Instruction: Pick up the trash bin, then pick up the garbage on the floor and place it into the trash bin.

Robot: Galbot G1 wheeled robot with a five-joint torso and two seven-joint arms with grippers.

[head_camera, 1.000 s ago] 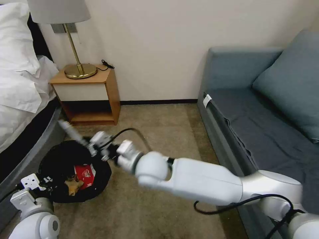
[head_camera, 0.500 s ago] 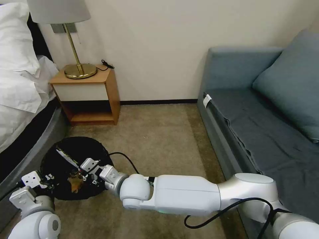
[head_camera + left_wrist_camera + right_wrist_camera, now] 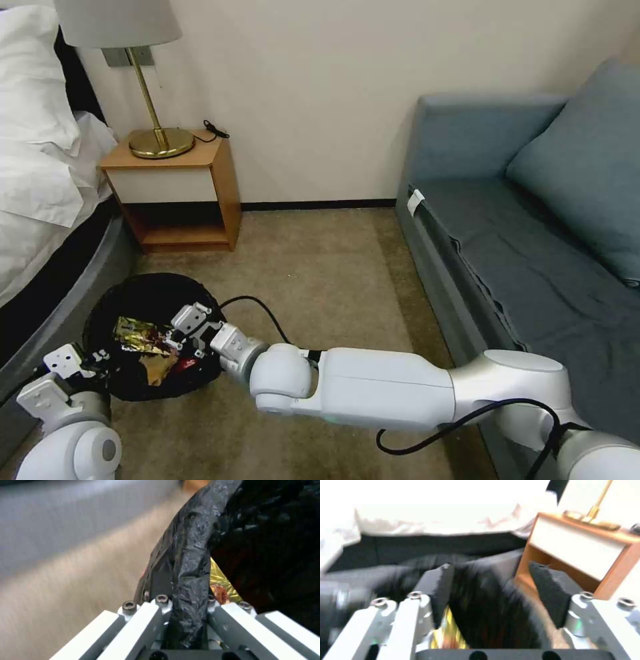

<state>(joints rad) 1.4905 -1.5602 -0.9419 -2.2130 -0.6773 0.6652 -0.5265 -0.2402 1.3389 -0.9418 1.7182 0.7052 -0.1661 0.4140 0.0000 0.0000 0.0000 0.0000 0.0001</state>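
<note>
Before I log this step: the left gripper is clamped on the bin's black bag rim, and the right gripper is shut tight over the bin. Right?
One thing is wrong: the right gripper is open, its pads spread apart over the trash bin, as the right wrist view shows. The left gripper is indeed shut on the bin's black bag rim.
</note>
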